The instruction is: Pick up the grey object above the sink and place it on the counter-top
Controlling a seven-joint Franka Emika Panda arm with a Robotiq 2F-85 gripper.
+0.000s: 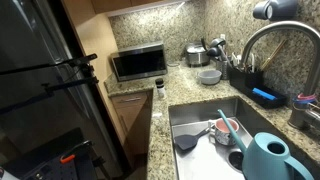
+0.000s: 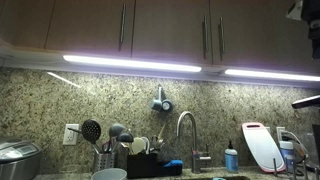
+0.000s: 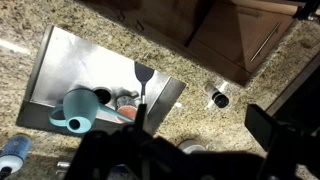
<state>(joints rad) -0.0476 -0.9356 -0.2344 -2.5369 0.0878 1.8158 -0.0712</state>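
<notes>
The grey object [image 2: 162,102] is a small dark-grey lump hanging on the granite backsplash above the faucet [image 2: 185,125]. It also shows at the top of an exterior view as the grey object [image 1: 278,10]. The steel sink [image 1: 195,115] lies below it, set into the speckled counter-top [image 1: 160,130]. In the wrist view my gripper [image 3: 195,135] hovers high over the counter-top [image 3: 200,115], beside the sink [image 3: 60,70]. Its jaws stand wide open with nothing between them, and one dark finger [image 3: 262,125] shows on the right. The grey object is out of the wrist view.
The sink holds a dark spatula [image 3: 143,75], dishes and a teal watering can [image 1: 270,157]. On the counter stand a microwave [image 1: 138,63], a rice cooker [image 1: 194,55], a pale bowl [image 1: 209,76], a shaker [image 3: 217,97], a utensil holder [image 2: 105,150] and a cutting board [image 2: 257,148].
</notes>
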